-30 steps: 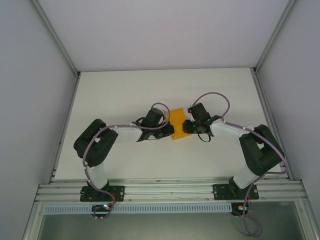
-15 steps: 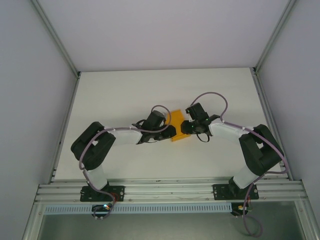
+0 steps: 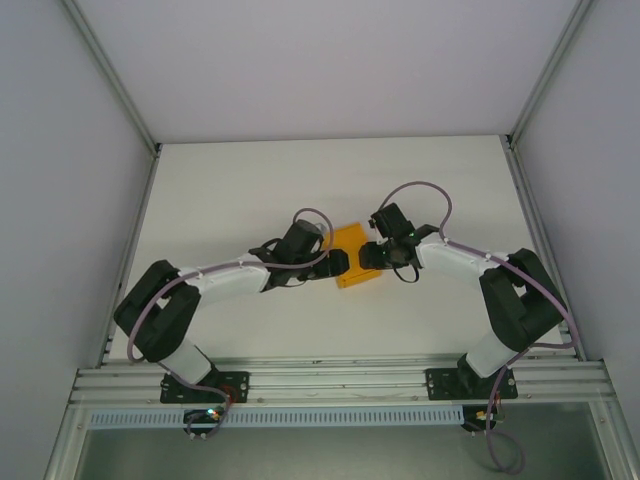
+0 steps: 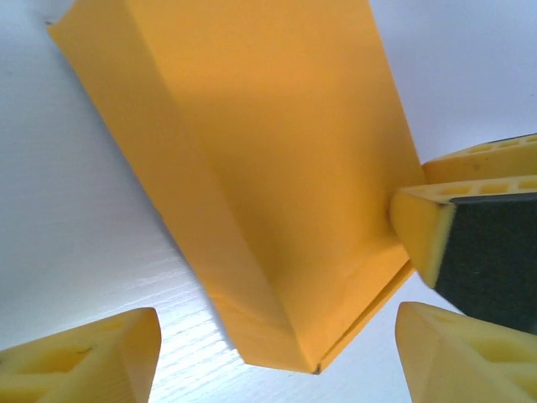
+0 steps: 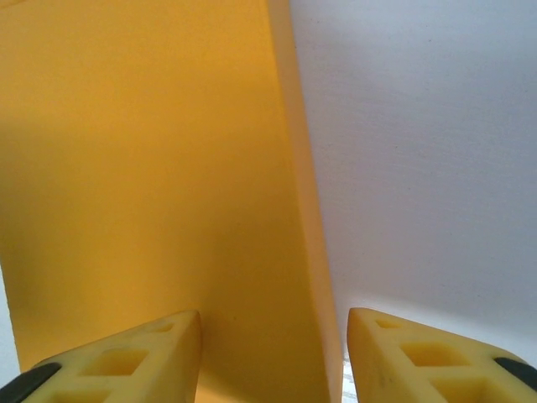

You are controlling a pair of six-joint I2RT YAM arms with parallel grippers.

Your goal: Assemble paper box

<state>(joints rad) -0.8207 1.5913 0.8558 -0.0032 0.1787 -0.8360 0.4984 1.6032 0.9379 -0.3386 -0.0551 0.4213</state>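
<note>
The paper box (image 3: 352, 256) is a small closed orange-yellow rectangular box lying flat on the white table (image 3: 250, 190), midway between both arms. My left gripper (image 3: 335, 263) is at its left end, open. In the left wrist view the box (image 4: 268, 168) points its near corner between my spread fingertips (image 4: 84, 361), touching neither. The left gripper (image 4: 277, 365) holds nothing. My right gripper (image 3: 377, 252) is at the box's right end, open. In the right wrist view the box's long edge (image 5: 298, 252) runs between the right gripper (image 5: 273, 361) fingers, with a gap beside it.
A yellow finger with a black pad (image 4: 470, 243) from the right gripper sits against the box's right edge. Grey walls and aluminium rails (image 3: 135, 250) border the table. Bare white tabletop lies behind and in front of the box.
My left gripper has opened from shut and its arm has stretched out higher and further left. The right gripper has opened wider. The box has shifted slightly down the table.
</note>
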